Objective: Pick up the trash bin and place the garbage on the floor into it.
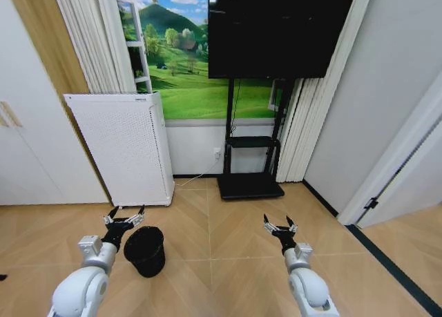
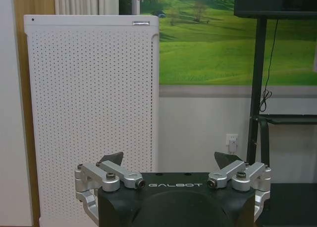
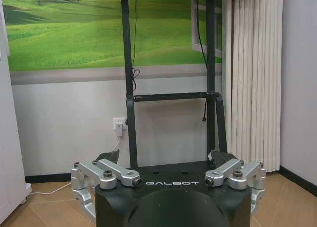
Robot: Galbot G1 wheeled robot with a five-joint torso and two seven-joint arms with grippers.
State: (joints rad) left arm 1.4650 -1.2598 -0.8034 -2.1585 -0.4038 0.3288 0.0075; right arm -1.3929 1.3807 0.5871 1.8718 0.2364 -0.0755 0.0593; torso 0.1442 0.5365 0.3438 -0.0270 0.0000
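Your left gripper (image 1: 124,218) hangs wide open and empty, just above and behind the small round black bag-lined trash bin (image 1: 145,250) on the tan herringbone wooden floor (image 1: 221,255). Your right gripper (image 1: 280,226) is also spread wide, holding nothing, well apart from the bin.

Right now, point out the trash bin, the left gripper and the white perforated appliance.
trash bin (image 1: 144,250): head view, on its black bag-lined rim.
left gripper (image 1: 125,217): head view, midway between its open fingertips.
white perforated appliance (image 2: 94,113): left wrist view, on its perforated front panel.
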